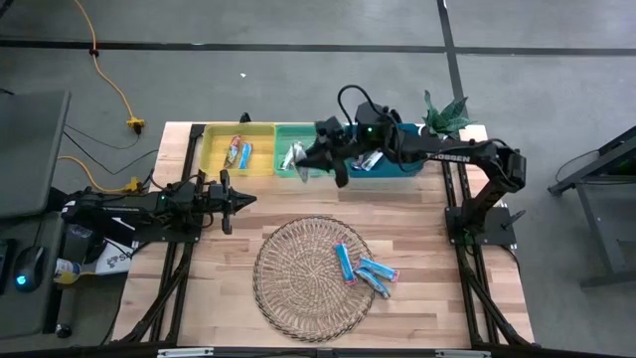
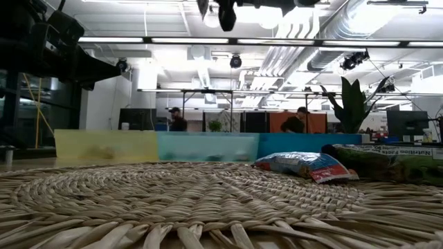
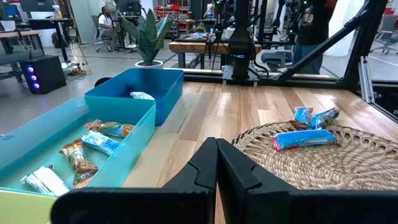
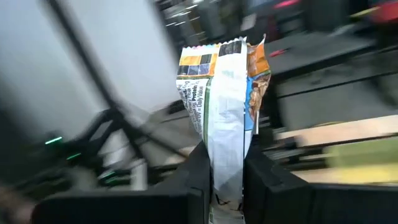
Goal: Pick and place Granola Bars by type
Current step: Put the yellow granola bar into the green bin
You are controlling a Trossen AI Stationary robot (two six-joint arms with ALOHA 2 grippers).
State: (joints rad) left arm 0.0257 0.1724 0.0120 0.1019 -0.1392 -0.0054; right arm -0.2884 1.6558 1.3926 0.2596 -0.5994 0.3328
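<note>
My right gripper (image 1: 310,159) hangs high over the middle teal bin (image 1: 298,171) at the table's far edge, shut on a granola bar (image 4: 221,106) with a white and orange-brown wrapper. One blue bar lies flat on the round wicker mat (image 1: 298,288), and two more lie across its right edge. More bars lie in the yellow bin (image 1: 238,151), the teal bin (image 3: 81,152) and the blue bin (image 1: 370,161). My left gripper (image 1: 238,199) waits shut at the table's left, touching nothing. My right gripper pinches the bar near its middle between its two fingers (image 4: 194,177), which press the wrapper's flat faces. The fingers lie level and run across the bar. The rest of the bar sticks out above and below the fingers, lifted clear above the bins.
The three bins stand side by side along the far edge, yellow, teal, then blue (image 2: 291,142). A potted plant (image 1: 447,114) stands behind the blue bin. Bare wood (image 1: 417,214) lies between the bins and the mat. People sit at desks in the room beyond.
</note>
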